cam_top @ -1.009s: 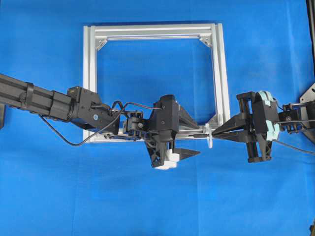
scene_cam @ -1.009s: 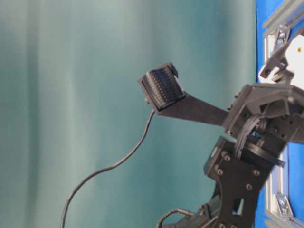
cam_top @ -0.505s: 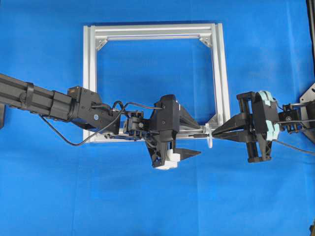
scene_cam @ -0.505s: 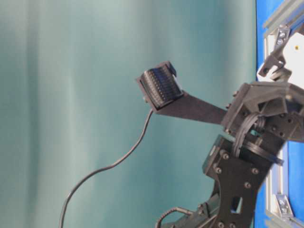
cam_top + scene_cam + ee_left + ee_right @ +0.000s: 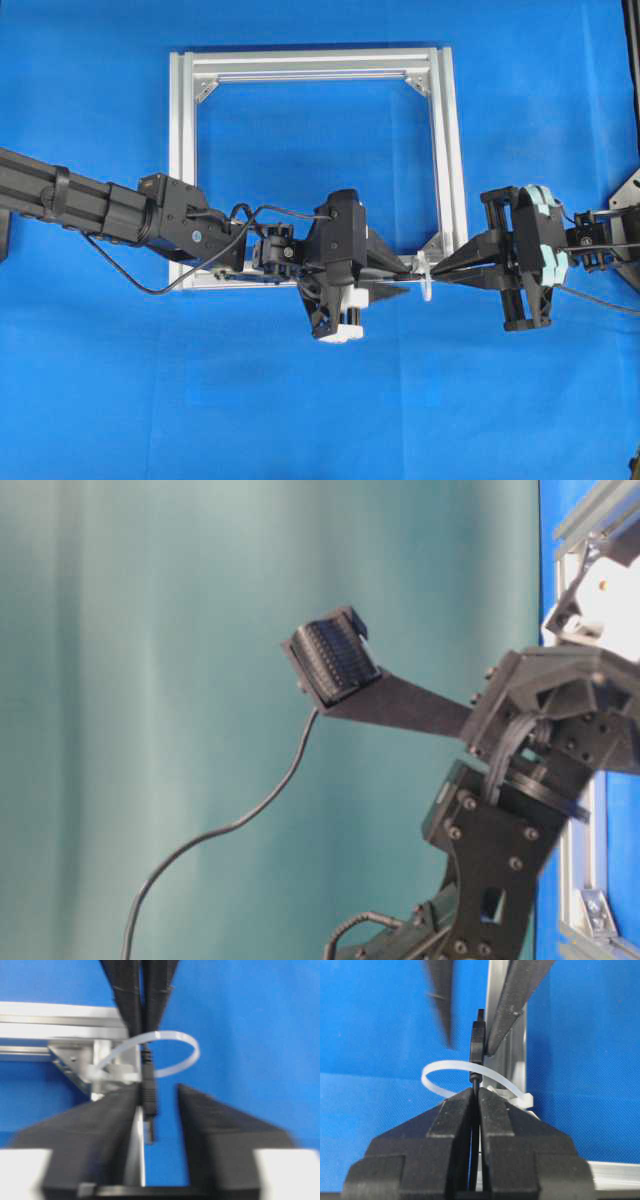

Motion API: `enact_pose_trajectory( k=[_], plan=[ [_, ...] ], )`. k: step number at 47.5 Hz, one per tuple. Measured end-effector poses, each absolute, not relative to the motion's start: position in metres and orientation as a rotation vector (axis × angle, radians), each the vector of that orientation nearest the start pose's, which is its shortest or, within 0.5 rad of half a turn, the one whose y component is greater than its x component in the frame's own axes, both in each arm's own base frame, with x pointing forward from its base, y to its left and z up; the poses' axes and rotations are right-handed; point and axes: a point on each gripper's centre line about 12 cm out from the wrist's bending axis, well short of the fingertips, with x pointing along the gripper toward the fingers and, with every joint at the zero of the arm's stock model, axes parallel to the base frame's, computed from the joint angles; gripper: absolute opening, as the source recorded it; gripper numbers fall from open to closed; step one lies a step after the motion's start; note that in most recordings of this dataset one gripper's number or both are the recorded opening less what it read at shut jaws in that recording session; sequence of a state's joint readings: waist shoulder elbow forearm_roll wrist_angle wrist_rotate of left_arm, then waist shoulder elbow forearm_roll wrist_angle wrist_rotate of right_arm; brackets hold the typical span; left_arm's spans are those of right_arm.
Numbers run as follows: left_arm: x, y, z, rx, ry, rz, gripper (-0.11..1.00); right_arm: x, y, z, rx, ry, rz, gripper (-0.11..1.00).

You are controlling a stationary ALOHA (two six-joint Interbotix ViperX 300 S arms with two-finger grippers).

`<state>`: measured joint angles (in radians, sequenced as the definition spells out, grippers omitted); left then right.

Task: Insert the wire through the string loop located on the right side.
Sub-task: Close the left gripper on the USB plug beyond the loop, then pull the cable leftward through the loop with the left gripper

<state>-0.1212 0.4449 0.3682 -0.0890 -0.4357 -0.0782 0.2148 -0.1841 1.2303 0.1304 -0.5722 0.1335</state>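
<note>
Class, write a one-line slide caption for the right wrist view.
Right gripper pinches the wire, its plug tip poked through the white string loop.

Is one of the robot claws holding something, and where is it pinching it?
The right claw pinches the black wire just behind its plug tip, which pokes through the white string loop. The left claw sits around the plug, not clearly gripping.

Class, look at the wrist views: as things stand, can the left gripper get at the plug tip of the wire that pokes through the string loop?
Probably yes. The plug tip already sits through the string loop, held from behind by the right gripper. It lies between the left gripper fingers, with nothing between them and the plug.
</note>
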Motion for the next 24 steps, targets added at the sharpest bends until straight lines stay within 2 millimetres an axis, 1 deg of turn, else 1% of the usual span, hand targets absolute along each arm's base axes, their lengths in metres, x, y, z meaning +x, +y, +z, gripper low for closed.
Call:
enact_pose_trajectory(
  k=[2,20,24],
  plan=[
    [0.4960,-0.0536,0.1114,-0.125,0.381,-0.049,0.07,0.2545,0.0470,0.1186,0.170,0.489,0.083,-0.03],
    [0.4958,-0.0530,0.1096,-0.125,0.395,-0.047,0.08,0.2545,0.0472,0.1186,0.160,0.489,0.089,-0.03],
    [0.4958,-0.0537,0.1104,-0.125,0.394,-0.049,0.08,0.2544,0.0476,0.1186,0.159,0.489,0.091,0.02]
  ],
)
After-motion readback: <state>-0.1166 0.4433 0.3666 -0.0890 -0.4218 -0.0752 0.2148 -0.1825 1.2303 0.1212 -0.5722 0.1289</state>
